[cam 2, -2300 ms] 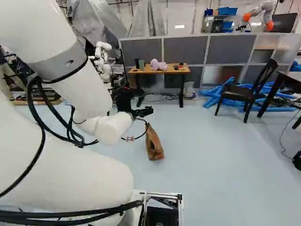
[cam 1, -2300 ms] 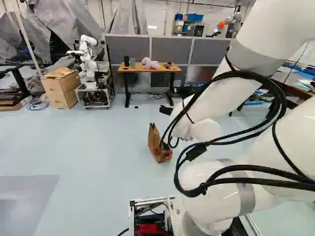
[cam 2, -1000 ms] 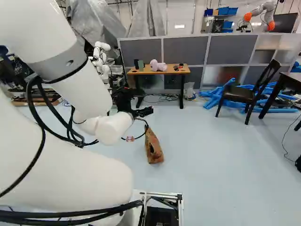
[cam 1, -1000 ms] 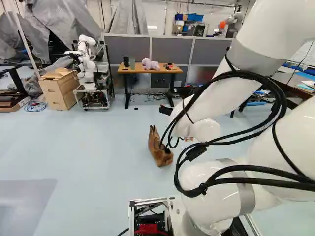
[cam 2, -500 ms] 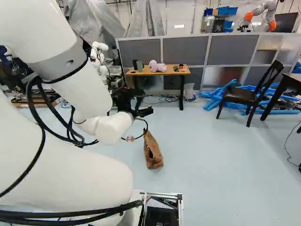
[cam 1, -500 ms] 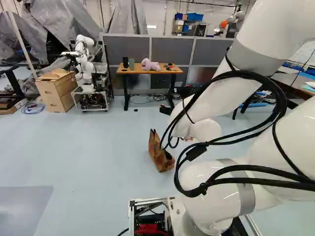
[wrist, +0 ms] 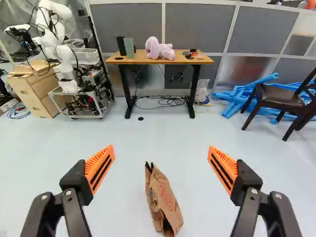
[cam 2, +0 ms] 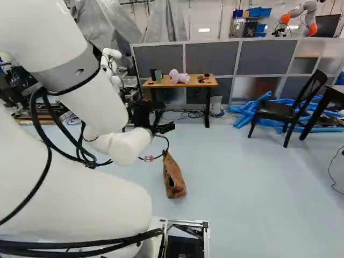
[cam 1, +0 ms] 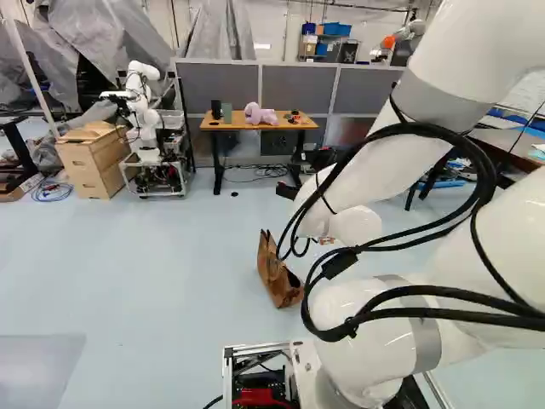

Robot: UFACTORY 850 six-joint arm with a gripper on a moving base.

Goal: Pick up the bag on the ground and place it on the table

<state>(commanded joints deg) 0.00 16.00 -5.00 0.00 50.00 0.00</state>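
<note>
Gripper point(wrist: 161, 148), black with orange pads, fingers wide apart, likely to straddle brown paper bag point(wrist: 164, 200) upright on pale floor point(wrist: 118, 131) ahead. Wooden-topped, black-legged table point(wrist: 168, 62) stands well beyond, presumably the drop spot.

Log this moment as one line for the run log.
gripper: open, empty | brown bag: on floor, ahead of gripper, not gripped | table: farther off, pink toy on it | stage: pick pending
</note>
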